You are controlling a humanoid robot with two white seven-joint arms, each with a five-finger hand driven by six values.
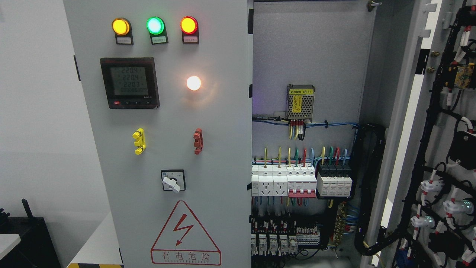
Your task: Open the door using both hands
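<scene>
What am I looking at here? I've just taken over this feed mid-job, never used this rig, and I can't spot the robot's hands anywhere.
This is the single view from the camera on the humanoid robot's head, facing an electrical cabinet. Neither hand nor arm shows in it, so nothing is held.

On the left is the closed left door. It carries three lit indicator lamps, amber, green and red, a digital meter, a white lit lamp, a yellow handle, a red handle, a rotary switch and a red triangular electric-shock warning sign.

The right door is already swung open at the picture's right, showing wiring on its inner side. Inside the cabinet are a small power supply and a row of circuit breakers with coloured wires.
</scene>
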